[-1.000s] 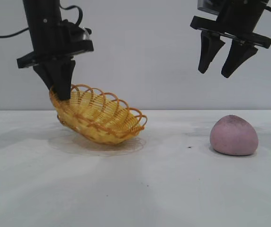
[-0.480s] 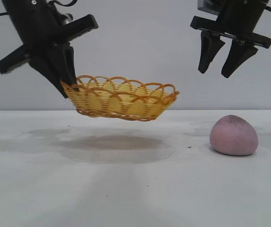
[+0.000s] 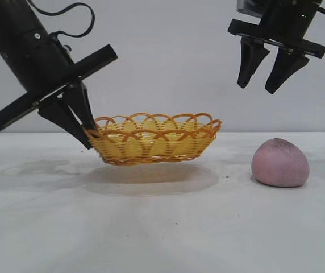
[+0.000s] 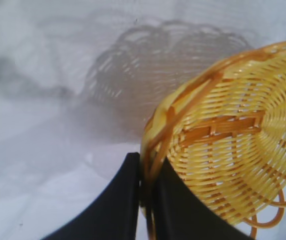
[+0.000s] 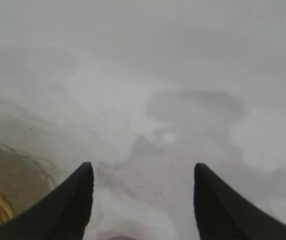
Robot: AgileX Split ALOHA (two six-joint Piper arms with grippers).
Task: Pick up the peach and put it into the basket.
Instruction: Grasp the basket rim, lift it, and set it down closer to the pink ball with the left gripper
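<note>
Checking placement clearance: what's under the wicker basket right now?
Under the yellow-orange woven wicker basket, held by its rim in the left gripper, only its shadow on the white table shows. The exterior view does not settle whether its base touches the table.

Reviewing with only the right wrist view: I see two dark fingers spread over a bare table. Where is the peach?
Observer: The peach rests on the table, below the open right end effector, untouched.
Operator: And the basket?
Observer: The left end effector pinches the basket by its rim; the basket looks just clear of the table.
Operator: Anything inside it?
Observer: The left wrist view shows part of its bare woven bottom; no fruit in that part.
</note>
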